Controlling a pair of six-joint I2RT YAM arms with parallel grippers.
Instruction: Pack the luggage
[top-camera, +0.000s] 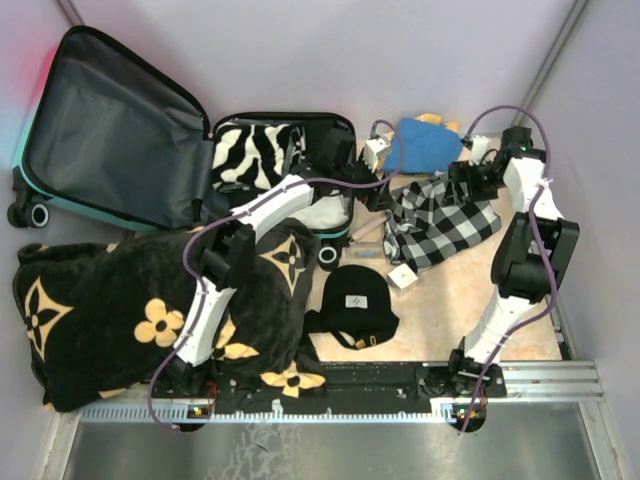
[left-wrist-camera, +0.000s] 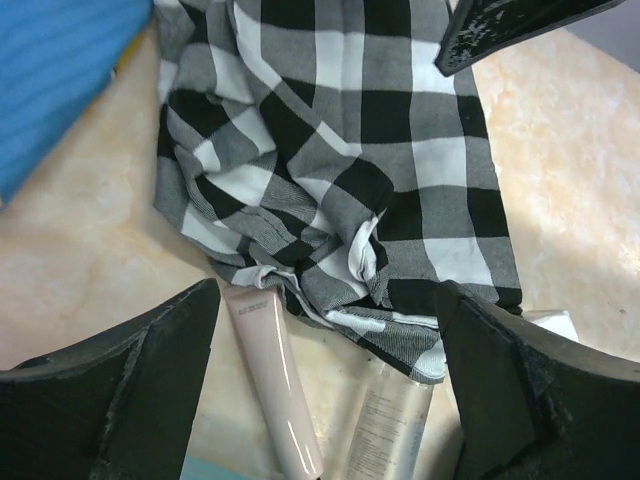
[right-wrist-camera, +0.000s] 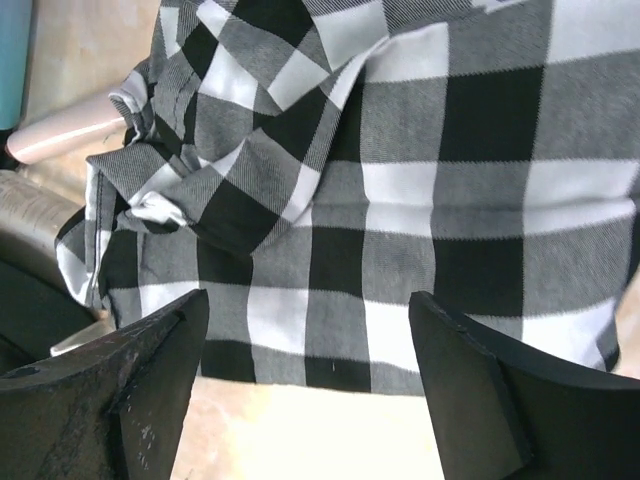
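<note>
Here, bare tabletop (top-camera: 450, 300) is showing beside the beanie (top-camera: 355, 285). Beyond, the left gripper (left-wrist-camera: 325, 310) and right gripper (right-wrist-camera: 305, 315) are hanging wide, empty, over the checked cloth (top-camera: 445, 220). The top view is showing the luggage (top-camera: 110, 130), lying open far left.

The checked cloth (right-wrist-camera: 400, 200) is black-and-white, the blanket (top-camera: 90, 310) black with tan flowers, luggage (top-camera: 110, 130) lining grey.

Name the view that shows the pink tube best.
Left wrist: the pink tube lies nearly whole below the checked cloth. Right wrist shows only a short part at the cloth's edge; the top view shows it too small to tell.
</note>
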